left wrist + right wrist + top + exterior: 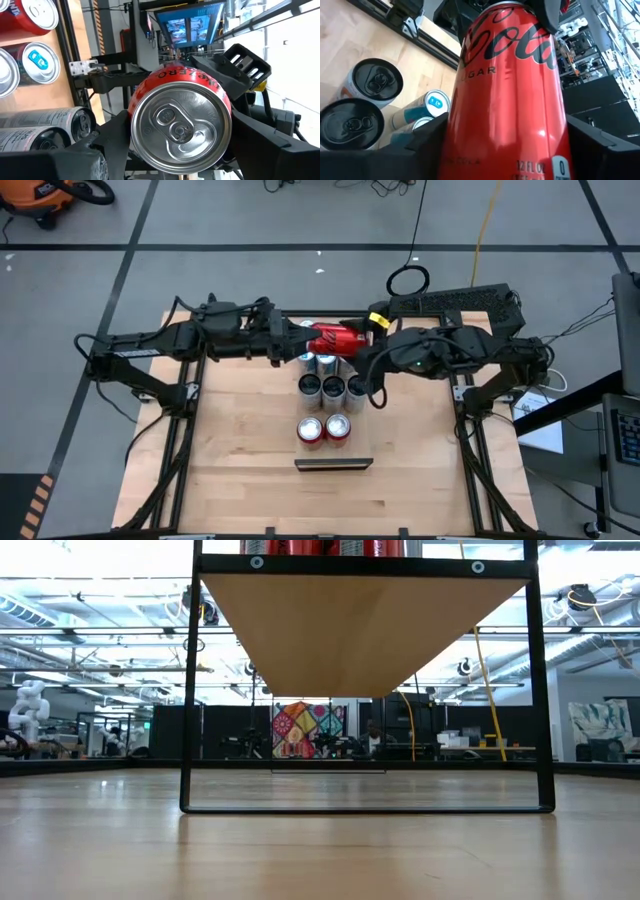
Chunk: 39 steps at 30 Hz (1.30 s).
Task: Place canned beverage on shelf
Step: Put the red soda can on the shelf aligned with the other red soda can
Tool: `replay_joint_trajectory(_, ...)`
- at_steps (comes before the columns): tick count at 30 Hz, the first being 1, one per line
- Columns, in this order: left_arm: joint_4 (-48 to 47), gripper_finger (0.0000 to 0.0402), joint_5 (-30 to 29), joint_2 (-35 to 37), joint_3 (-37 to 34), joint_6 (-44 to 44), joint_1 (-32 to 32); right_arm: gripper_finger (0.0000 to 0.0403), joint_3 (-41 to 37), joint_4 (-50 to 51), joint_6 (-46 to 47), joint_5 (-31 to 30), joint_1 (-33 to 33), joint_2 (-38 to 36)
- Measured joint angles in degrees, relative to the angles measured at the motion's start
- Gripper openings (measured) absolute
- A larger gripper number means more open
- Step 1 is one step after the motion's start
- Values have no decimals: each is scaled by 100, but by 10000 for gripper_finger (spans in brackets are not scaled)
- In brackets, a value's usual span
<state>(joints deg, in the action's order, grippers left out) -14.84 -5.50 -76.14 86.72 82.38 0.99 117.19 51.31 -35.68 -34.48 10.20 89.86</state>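
A red cola can (335,338) lies level in the air over the far middle of the table, between my two grippers. My left gripper (308,340) comes from the table's left and is shut on the can's top end. My right gripper (365,345) comes from the right and is shut on its bottom end. The shelf (331,409) is a pale board with a dark strip (333,464) at its near end. Its underside shows in the low view (360,630). Several silver cans (333,389) and two red cans (324,429) stand upright on it. My left gripper has the can's top end (150,100) between its two fingers (112,137), one on each side of the wall. The fingers come level from the table's left and lie along the can. The can's lid (180,125) faces my wrist, and the can is clear of everything below. My right gripper has the can's bottom end (470,150) between its two fingers (422,142), one on each side of the wall. The fingers come slanting gently down from the table's right and lie along the can. The can runs away from my wrist toward the left gripper (550,15).
The shelf stands on a black frame (186,690) above the tabletop. The standing cans show in both wrist views (37,57) (372,82). Bare tabletop (230,430) lies to the shelf's left and right.
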Motion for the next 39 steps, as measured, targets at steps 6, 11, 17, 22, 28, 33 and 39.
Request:
replay_joint_trajectory(6,38,273,-20,2,0,-25,4,261,0,-2,7,-20,0,-2)
replay_joint_trajectory(11,206,310,-2,0,-3,-559,-42,272,0,-36,152,-66,4,-9)
replay_joint_trajectory(17,844,389,-20,0,-4,-1552,-72,265,2,-70,1038,-126,37,-183)
replay_joint_trajectory(22,1430,389,-43,19,-4,-2557,-74,266,-5,44,2266,27,39,-495)
replay_joint_trajectory(28,2119,391,-105,40,17,-3744,-70,265,-15,81,3769,643,42,-834)
replay_joint_trajectory(33,2119,391,-168,31,17,-4724,-184,266,-15,-106,4754,1088,44,-977)
replay_joint_trajectory(39,2200,391,-157,-29,13,-5441,-532,266,-15,-961,5367,1520,41,-1001)
